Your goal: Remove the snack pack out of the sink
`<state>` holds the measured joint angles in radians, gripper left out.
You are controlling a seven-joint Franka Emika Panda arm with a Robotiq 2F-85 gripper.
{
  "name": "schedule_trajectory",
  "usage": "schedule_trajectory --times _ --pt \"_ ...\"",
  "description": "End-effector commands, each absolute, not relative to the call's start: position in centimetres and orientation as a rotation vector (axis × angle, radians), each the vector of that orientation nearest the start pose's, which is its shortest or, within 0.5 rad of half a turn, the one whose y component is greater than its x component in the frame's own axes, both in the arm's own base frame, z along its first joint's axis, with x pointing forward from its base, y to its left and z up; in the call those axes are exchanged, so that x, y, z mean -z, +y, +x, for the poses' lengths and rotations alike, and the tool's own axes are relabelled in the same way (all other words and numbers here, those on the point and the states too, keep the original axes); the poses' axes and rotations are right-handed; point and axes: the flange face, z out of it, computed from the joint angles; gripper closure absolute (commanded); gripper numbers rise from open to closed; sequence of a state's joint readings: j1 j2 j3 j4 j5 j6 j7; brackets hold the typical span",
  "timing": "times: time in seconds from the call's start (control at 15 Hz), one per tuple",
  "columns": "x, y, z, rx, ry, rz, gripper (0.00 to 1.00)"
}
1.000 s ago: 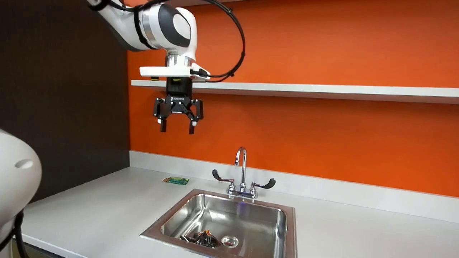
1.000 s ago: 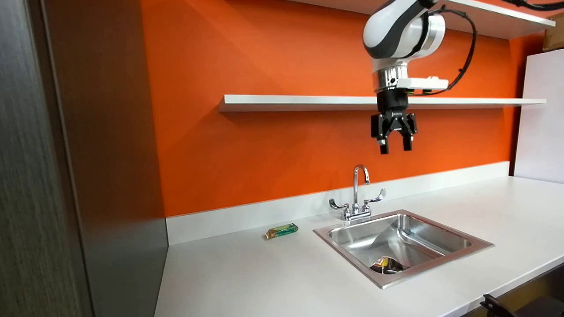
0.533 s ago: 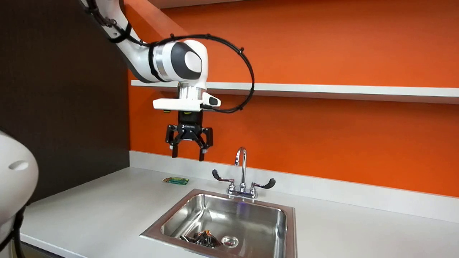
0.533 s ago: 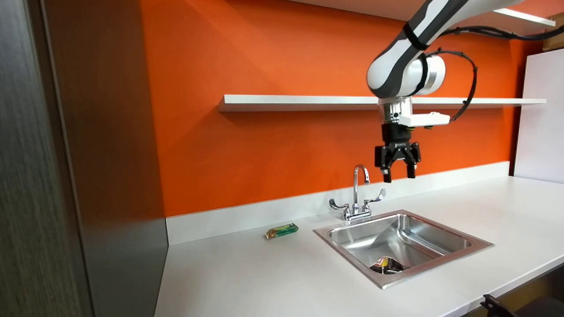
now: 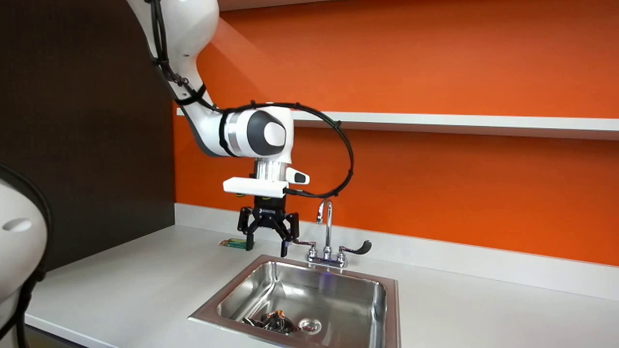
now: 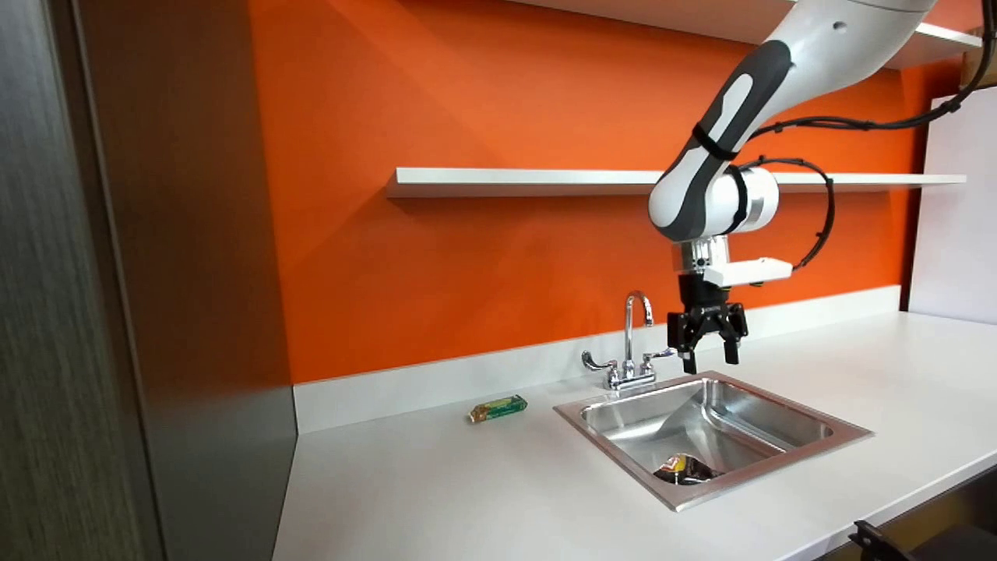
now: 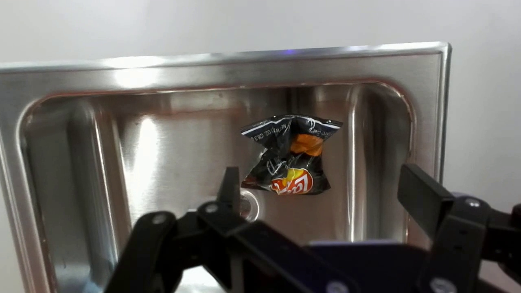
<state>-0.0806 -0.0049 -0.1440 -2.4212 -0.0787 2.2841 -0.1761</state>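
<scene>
1. The pack (image 7: 293,156) lies on the floor of the sink (image 7: 211,73), just beside the drain (image 5: 310,326); whether it overlaps the drain's edge I cannot tell.
2. The gripper (image 5: 267,247) hangs well above, fingers (image 7: 423,195) apart with nothing between them; the step in hand looks like the approach.
3. In the wrist view the pack sits off-centre, nearer one finger; line it up midway first, likely shifting away from the faucet (image 5: 328,237).
4. Descend until the tips straddle the pack, short of the metal; close gently, since it will probably crush easily.
5. Lift straight up past the rim; only then go sideways.
</scene>
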Motion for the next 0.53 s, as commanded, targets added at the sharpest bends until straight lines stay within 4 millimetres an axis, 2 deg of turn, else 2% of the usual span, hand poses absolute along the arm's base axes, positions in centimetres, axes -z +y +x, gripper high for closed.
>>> schedule_trajectory --times 0.0,0.47 --pt "-26.9 -11.3 47.5 -0.255 0.011 -3.186 0.00" --pt "-21.4 -11.6 48.9 -0.346 0.022 -3.188 0.00"
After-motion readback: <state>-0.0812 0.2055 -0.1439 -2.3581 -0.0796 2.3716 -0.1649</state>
